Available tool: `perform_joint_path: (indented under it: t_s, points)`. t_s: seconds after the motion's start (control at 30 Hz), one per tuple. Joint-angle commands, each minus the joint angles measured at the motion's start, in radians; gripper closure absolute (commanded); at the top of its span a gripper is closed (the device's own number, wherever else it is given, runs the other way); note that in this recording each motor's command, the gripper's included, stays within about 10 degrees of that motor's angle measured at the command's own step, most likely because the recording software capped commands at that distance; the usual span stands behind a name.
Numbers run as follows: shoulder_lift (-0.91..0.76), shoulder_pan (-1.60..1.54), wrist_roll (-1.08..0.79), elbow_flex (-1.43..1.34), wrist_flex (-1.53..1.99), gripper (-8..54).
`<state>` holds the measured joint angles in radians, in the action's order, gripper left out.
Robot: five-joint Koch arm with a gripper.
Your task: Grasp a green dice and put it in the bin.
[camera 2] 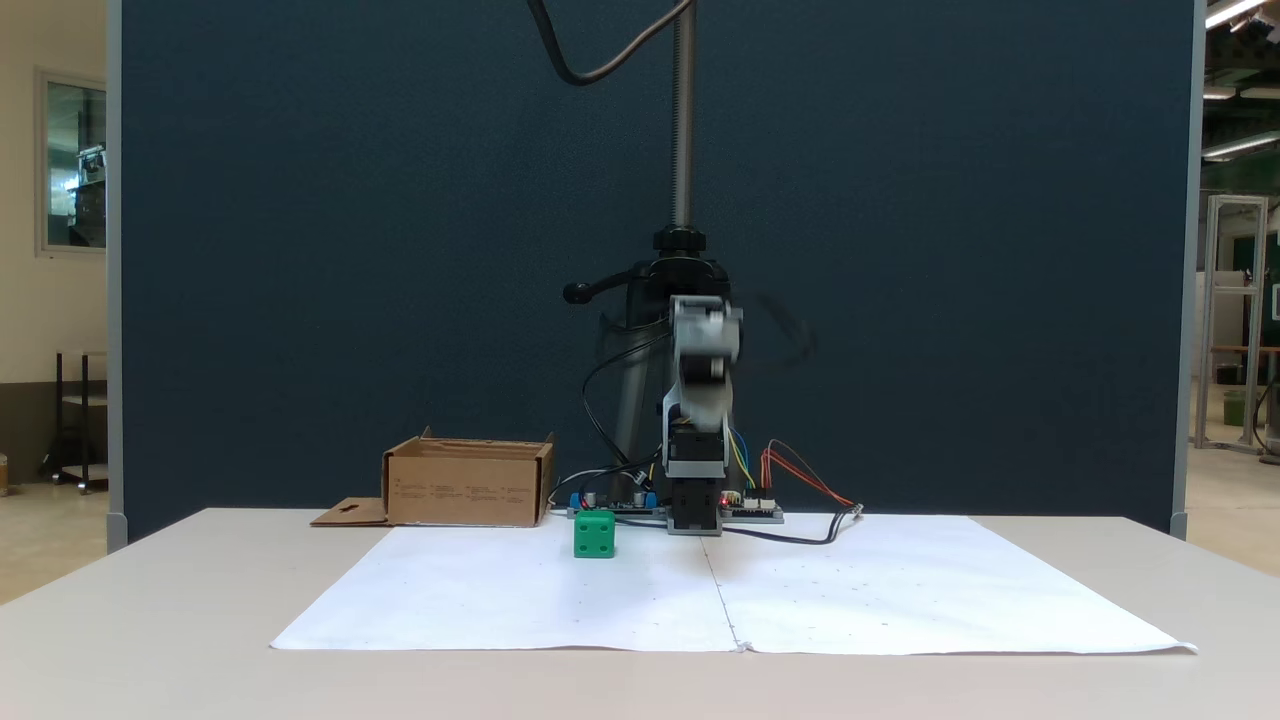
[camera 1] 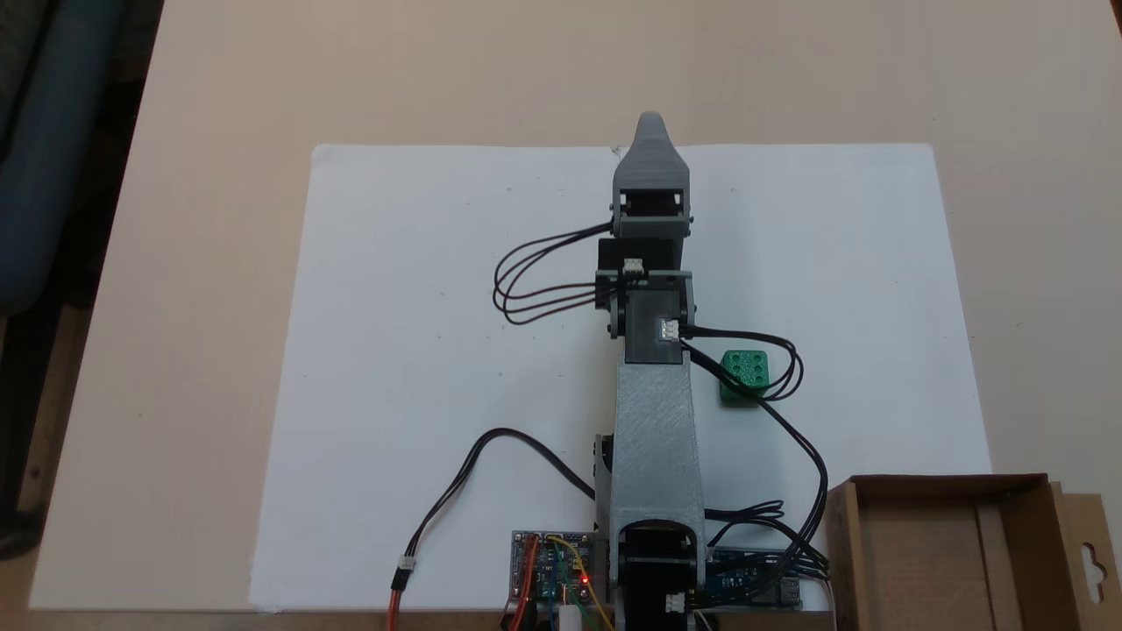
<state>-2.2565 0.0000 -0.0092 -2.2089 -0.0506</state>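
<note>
— Where is the green dice (camera 1: 744, 376)?
— On the white paper sheet (camera 1: 421, 368), six-pip face up, just beside the arm (camera 1: 653, 429) on its right in the view from above. Crossed by a loop of black cable (camera 1: 789, 368) there. Untouched, well apart from the gripper (camera 1: 649, 123).
— And the gripper?
— Stretched out over the far edge of the sheet, pointing away from the base. Jaws stacked one behind the other from above, blurred from the front; cannot tell whether open or closed.
— The bin (camera 1: 951, 543)?
— Near corner of the table (camera 1: 175, 263), beside the base, past the dice on the same side. Looks empty, flap with the hanger hole lying outward.
— Likely trouble?
— Probably that cable: could snag or drag the dice during a swing across. Also a tight reach, so close to the arm's own body; risks a glancing nudge rather than a clean grip.
— Any writing?
— Faint print on the bin's front wall in the front view (camera 2: 465, 490), too small to read. Nothing else legible.
</note>
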Motion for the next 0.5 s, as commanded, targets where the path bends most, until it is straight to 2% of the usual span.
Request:
perform_joint_path:
  t_s: [0.0,0.23,0.47]
  points:
    - [-0.114,0.003,-0.038,0.101,0.159,1.2]
    - [-0.110,-0.009,-0.038,0.324,0.586,1.3]
    - [-0.107,-0.012,-0.095,0.341,0.961,1.6]
